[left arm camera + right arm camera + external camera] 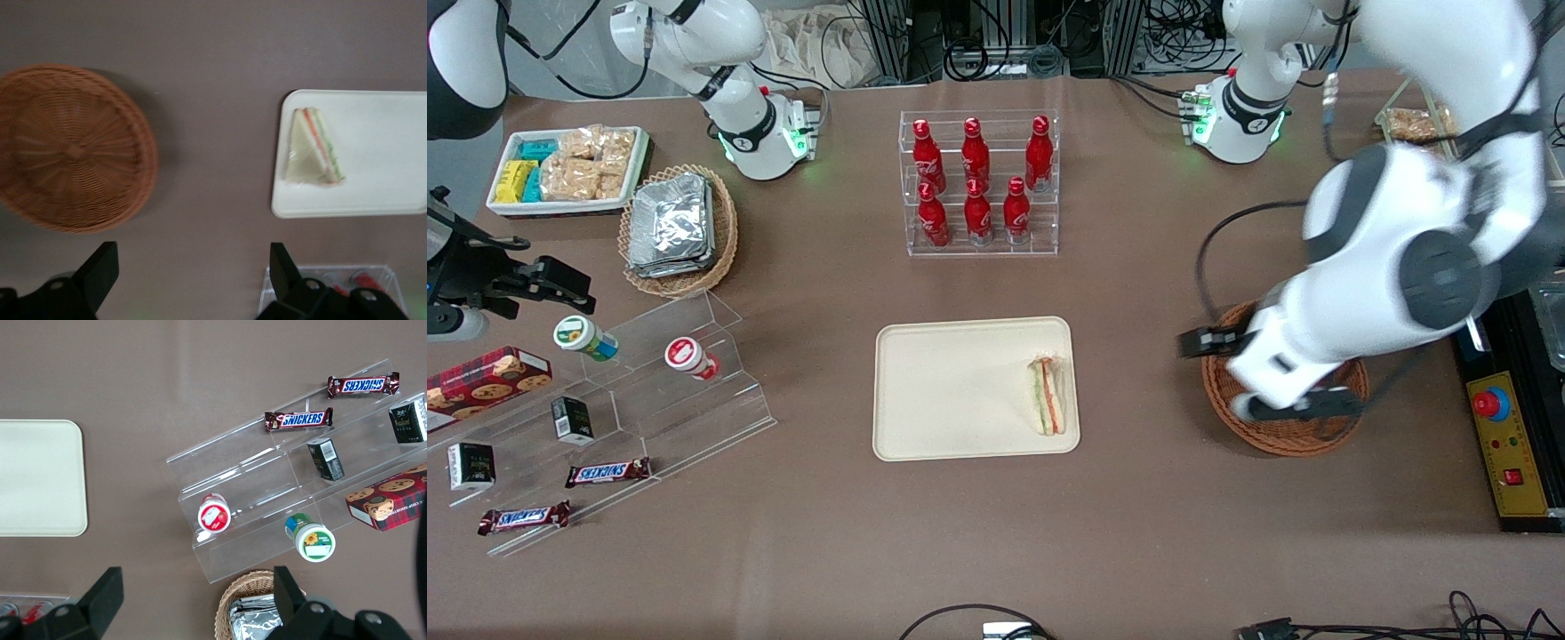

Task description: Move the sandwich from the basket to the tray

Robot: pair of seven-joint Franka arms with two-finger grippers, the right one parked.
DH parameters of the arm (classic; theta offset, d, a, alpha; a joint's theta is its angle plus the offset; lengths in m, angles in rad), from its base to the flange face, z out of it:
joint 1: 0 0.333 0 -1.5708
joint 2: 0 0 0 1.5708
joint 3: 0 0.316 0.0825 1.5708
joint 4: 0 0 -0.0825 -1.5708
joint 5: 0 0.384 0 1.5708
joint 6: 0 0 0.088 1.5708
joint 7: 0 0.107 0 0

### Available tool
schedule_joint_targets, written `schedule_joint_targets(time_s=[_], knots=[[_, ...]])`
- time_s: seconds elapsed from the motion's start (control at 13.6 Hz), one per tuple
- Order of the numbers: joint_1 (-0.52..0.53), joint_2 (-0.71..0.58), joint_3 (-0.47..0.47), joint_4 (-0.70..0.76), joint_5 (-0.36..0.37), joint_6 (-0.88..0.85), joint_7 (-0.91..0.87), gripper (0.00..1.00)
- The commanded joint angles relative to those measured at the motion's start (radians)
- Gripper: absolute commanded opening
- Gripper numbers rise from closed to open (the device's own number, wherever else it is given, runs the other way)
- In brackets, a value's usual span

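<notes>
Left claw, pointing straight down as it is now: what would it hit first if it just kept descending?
Probably bare table. The open left claw seems aimed at the gap between the empty basket and the tray holding the sandwich, though depth is unclear.

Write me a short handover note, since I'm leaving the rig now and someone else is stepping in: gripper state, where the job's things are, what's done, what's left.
Gripper: open and empty, held above the bare table between the basket and the tray.
Sandwich: lying flat on the tray, at the tray's end nearest the basket, inside the rim.
Basket: toward the working arm's end of the table; the wrist view shows it empty.
Done: the sandwich is out of the basket and on the tray.
Left: probably only parking the left arm; nothing else looks outstanding.
</notes>
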Motion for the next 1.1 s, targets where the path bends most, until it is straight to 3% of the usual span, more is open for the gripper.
schedule_joint_targets(time_s=[0.0,0.22,0.59,1.03], knots=[[0.14,-0.097,-0.01,-0.037,0.006,-0.094,0.198,1.0],[0.195,-0.145,-0.004,-0.043,0.06,-0.193,0.291,1.0],[0.209,-0.2,-0.001,-0.154,0.071,-0.166,0.288,1.0],[0.212,-0.431,-0.013,-0.549,0.069,0.09,0.29,1.0]])
